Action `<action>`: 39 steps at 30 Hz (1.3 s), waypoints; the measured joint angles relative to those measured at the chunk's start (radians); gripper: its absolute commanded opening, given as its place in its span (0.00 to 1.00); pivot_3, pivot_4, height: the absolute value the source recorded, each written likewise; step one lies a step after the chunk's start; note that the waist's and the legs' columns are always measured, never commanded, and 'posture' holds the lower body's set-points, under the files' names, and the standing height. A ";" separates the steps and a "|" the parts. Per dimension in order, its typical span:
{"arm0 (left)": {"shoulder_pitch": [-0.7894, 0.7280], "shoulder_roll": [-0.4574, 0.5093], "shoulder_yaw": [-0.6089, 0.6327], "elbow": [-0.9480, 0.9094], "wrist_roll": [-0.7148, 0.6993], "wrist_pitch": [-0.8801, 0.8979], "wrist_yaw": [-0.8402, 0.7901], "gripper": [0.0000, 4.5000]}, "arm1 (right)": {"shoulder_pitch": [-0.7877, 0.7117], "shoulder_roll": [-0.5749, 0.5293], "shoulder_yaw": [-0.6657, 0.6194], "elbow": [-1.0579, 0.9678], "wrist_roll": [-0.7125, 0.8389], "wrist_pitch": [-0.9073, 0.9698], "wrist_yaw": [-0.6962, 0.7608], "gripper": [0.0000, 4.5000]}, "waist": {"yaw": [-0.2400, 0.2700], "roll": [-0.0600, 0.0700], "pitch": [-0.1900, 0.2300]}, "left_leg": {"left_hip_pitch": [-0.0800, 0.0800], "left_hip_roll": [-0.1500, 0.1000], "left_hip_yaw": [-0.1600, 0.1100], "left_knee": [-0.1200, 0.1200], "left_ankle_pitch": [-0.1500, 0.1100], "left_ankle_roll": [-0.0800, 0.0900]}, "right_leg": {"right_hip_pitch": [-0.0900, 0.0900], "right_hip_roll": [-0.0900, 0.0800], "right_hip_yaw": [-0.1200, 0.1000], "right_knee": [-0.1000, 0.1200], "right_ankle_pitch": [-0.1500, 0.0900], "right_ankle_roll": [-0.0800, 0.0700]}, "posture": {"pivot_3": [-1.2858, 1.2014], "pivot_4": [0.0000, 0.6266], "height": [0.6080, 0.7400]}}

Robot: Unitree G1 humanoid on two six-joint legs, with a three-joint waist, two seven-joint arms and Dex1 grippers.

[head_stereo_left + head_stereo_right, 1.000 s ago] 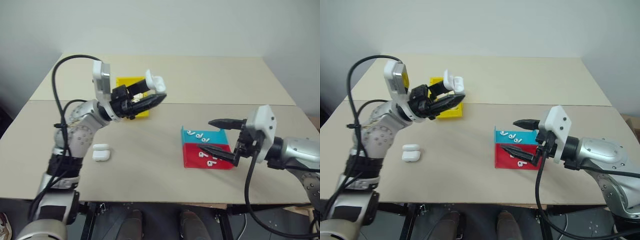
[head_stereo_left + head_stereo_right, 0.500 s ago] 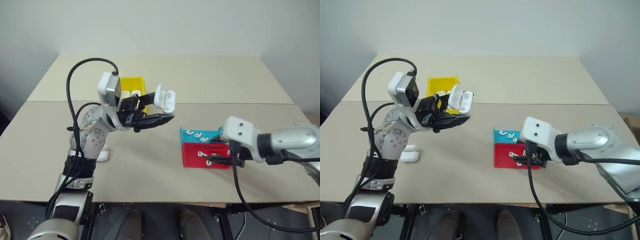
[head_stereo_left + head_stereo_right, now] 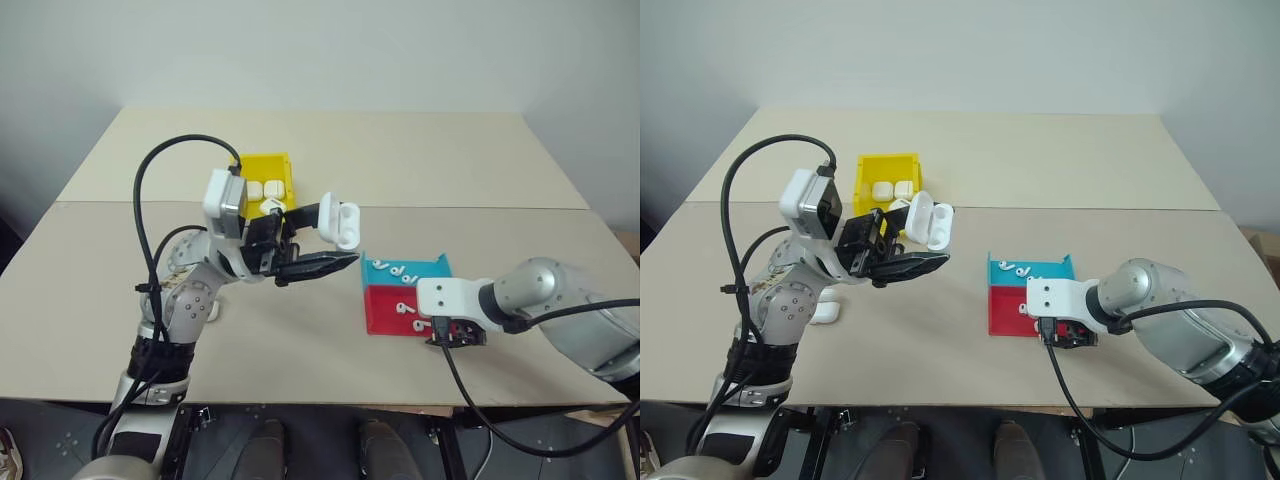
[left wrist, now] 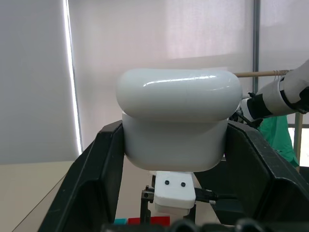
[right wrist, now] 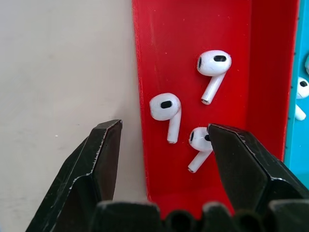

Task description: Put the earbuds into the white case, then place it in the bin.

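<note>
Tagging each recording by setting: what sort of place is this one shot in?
Likely a lab or test room, not a home: a plain beige table against bare pale walls, set only with staged props, a yellow bin holding white cases and a blue-and-red tray of earbuds.

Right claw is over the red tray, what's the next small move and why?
Probably shift the right claw sideways onto the red tray, centre it on one earbud, then lower and close. Its fingers are open, but one finger hangs over bare table. The left claw already holds the open case.
</note>
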 measured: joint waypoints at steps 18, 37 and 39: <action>0.002 -0.001 0.004 -0.012 0.016 0.001 0.021 0.62 | 0.006 0.072 -0.001 0.051 -0.089 -0.061 0.083 0.55 | 0.000 0.000 0.000 | 0.000 0.000 -0.002 0.000 0.000 0.000 | 0.000 0.000 0.000 0.000 0.000 0.000 | 0.52 0.24 1.00; 0.011 0.002 0.016 -0.033 0.015 0.014 0.021 0.62 | 0.053 0.089 -0.193 -0.007 0.049 0.069 0.141 0.14 | 0.000 0.000 0.000 | 0.001 0.000 -0.006 0.000 0.000 0.000 | 0.001 0.000 0.000 0.001 0.000 0.000 | 0.52 0.24 1.00; 0.010 0.001 0.016 -0.031 0.015 0.014 0.018 0.62 | 0.052 0.104 -0.296 -0.023 0.146 0.152 0.151 0.14 | 0.001 0.000 0.000 | 0.001 0.000 -0.007 0.000 0.000 0.000 | 0.002 0.000 0.000 0.001 0.000 0.000 | 0.52 0.24 1.00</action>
